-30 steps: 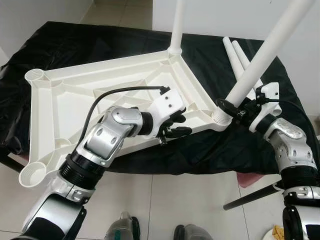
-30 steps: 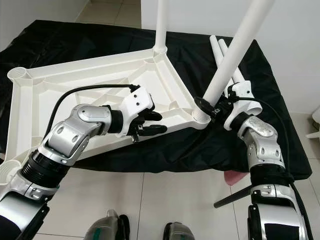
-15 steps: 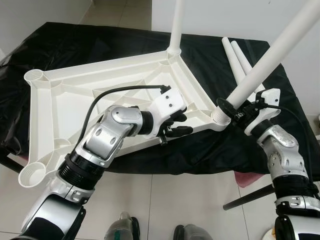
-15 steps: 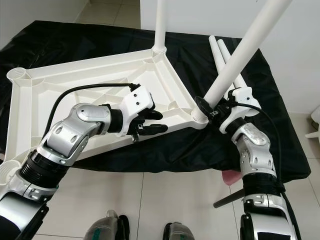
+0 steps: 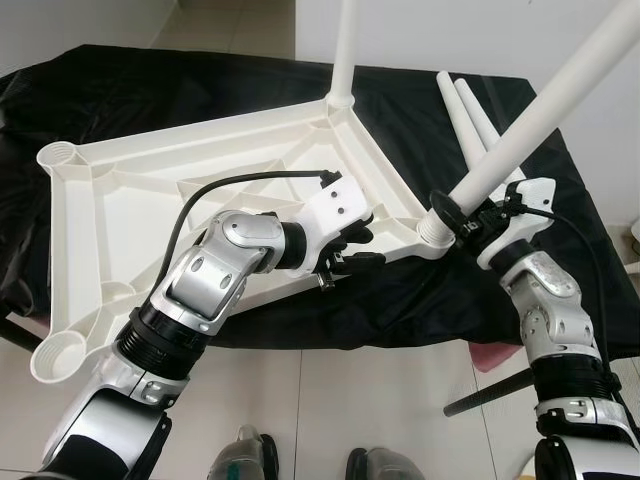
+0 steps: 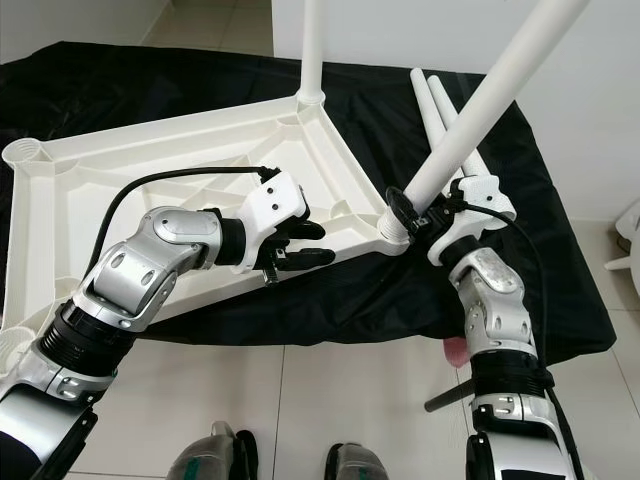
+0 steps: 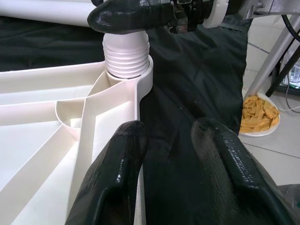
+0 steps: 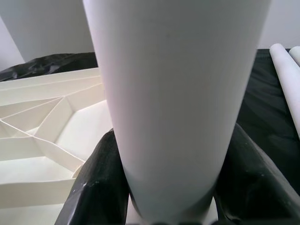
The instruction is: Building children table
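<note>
The white plastic tabletop (image 5: 200,190) lies upside down, ribbed underside up, across the middle and left of the head views, on a table covered with a black cloth (image 5: 130,85). It has a round socket at each corner; the two on the left side of the frame (image 5: 60,155) (image 5: 55,352) are empty. A white leg (image 5: 345,45) stands upright in the top-centre socket. A second white leg (image 5: 540,110) slants from the upper right of the frame down into the socket at centre right (image 5: 432,228), its ribbed threaded end (image 7: 125,56) sitting in the socket collar. The right end effector (image 5: 462,218) is clenched around this slanting leg just above the socket, its black fingers (image 8: 101,187) pressed on either side of the tube. The left end effector (image 5: 352,250) rests at the tabletop's near edge in the centre of the frame; its two black fingers (image 7: 115,183) are spread apart, straddling the rim wall, and whether they grip it I cannot tell. Two spare white legs (image 5: 470,110) lie side by side on the cloth at upper right. On the tiled floor (image 5: 380,400) beside a metal table leg is a white dish with a crumpled yellow cloth.
</note>
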Motion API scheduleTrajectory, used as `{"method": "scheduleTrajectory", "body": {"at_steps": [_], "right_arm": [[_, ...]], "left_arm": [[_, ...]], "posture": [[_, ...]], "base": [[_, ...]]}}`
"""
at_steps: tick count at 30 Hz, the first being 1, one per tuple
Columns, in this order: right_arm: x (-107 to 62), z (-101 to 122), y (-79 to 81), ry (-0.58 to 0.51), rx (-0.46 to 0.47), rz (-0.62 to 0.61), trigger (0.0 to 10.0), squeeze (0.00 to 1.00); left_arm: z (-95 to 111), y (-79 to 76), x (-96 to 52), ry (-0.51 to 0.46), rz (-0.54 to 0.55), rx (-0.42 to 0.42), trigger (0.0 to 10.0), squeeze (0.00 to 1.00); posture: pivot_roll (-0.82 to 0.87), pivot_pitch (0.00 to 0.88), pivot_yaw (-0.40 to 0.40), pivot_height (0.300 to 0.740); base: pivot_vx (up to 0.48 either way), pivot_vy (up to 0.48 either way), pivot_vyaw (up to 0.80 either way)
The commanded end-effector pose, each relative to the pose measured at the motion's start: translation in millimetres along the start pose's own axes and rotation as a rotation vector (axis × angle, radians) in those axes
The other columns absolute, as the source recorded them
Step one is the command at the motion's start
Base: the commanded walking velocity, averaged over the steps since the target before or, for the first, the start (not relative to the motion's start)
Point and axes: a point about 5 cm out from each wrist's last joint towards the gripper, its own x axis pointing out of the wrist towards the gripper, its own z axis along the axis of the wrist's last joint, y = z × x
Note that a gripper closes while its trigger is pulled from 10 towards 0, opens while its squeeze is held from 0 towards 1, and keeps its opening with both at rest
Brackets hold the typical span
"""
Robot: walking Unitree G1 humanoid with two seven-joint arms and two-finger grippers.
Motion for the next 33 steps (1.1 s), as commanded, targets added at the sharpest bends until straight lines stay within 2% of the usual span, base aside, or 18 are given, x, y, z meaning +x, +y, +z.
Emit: {"method": "scheduleTrajectory", "body": {"at_steps": [1, 10, 20, 26, 30, 33], "right_arm": [[-2.8, -17, -1.6, 0.103, 0.006, -0.045, 10.0, 0.0], [5.0, -13, 2.5, 0.131, -0.049, -0.096, 10.0, 0.0], [4.9, -14, 10.3, 0.137, -0.036, -0.136, 10.0, 0.0], [5.9, -17, 17.4, 0.144, -0.001, -0.215, 10.0, 0.0], [7.9, -16, 16.9, 0.149, 0.0, -0.254, 10.0, 0.0], [11.8, -16, 16.3, 0.169, 0.036, -0.3, 10.0, 0.0]], "left_arm": [[-2, -0.5, -1.3, 0.004, 0.017, -0.01, 10.0, 0.0], [-2, 0.8, -2.5, 0.004, 0.026, -0.01, 10.0, 0.0], [-2, 0.9, -3.3, 0.005, 0.025, -0.005, 10.0, 0.0], [-1, 0.8, -3.8, 0.005, 0.023, -0.001, 10.0, 0.0], [-1, 0.7, -3.9, 0.006, 0.022, 0.0, 10.0, 0.0], [-1, 0.7, -3.9, 0.007, 0.021, 0.002, 10.0, 0.0]], "posture": [[0.0, 0.125, 0.01, 0.74], [0.01, 0.125, 0.005, 0.74], [0.01, 0.128, 0.005, 0.74], [0.01, 0.129, 0.005, 0.74], [0.01, 0.126, 0.006, 0.74], [0.01, 0.123, 0.006, 0.74]], "base": [[0.0, 0.0, 0.0], [0.0, 0.0, 0.0], [0.0, 0.0, 0.0], [0.0, 0.0, 0.0], [0.0, 0.0, 0.0], [0.0, 0.0, 0.0]]}}
